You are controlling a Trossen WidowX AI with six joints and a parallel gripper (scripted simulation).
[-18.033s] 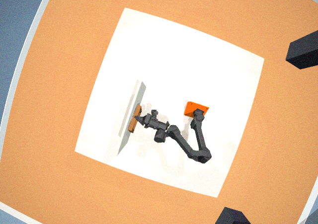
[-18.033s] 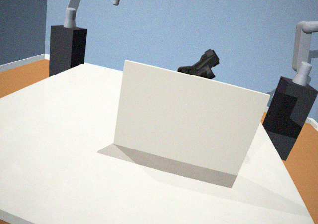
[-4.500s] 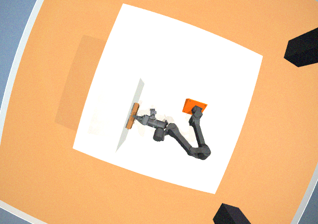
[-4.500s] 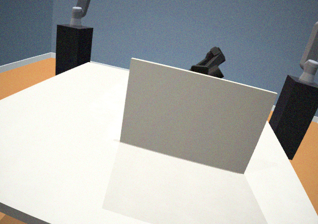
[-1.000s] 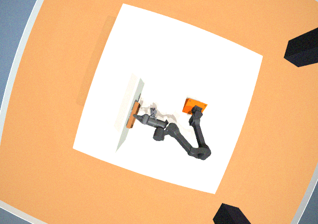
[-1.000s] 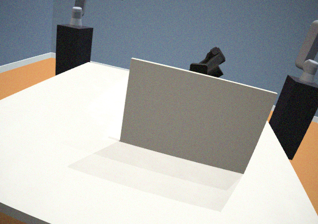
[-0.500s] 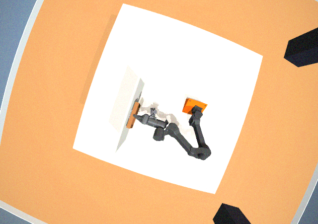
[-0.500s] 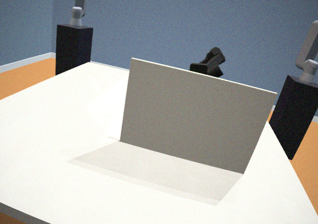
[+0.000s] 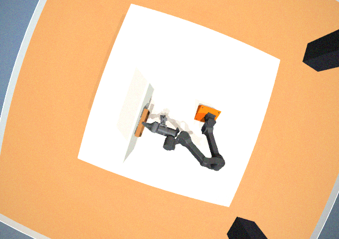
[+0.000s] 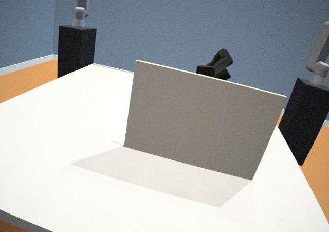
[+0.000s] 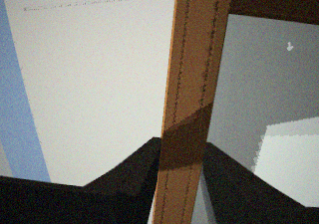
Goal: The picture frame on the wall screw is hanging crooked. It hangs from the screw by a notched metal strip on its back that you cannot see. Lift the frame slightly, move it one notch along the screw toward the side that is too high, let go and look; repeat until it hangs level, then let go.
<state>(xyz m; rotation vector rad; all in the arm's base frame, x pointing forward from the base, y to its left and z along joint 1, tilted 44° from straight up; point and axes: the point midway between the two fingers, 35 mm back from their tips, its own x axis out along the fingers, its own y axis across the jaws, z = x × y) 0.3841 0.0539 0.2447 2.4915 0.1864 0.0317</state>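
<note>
Jaws (image 9: 143, 123), slightly parted, grip the brown frame (image 9: 142, 122) (image 11: 191, 75) above a white table (image 9: 191, 53) (image 10: 66, 118); blue-grey walls (image 10: 159, 24) surround

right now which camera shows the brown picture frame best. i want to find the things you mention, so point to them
The wrist view: it shows one bar of the brown picture frame (image 9: 145, 115) (image 11: 196, 60) close up, between the black fingers. The top view shows only its upper edge; the exterior view, none of it.

Top view high overhead, tilted askew, exterior behind wall panel (image 9: 143, 109) (image 10: 201, 118), wrist close-up, panel shared by first two.
</note>
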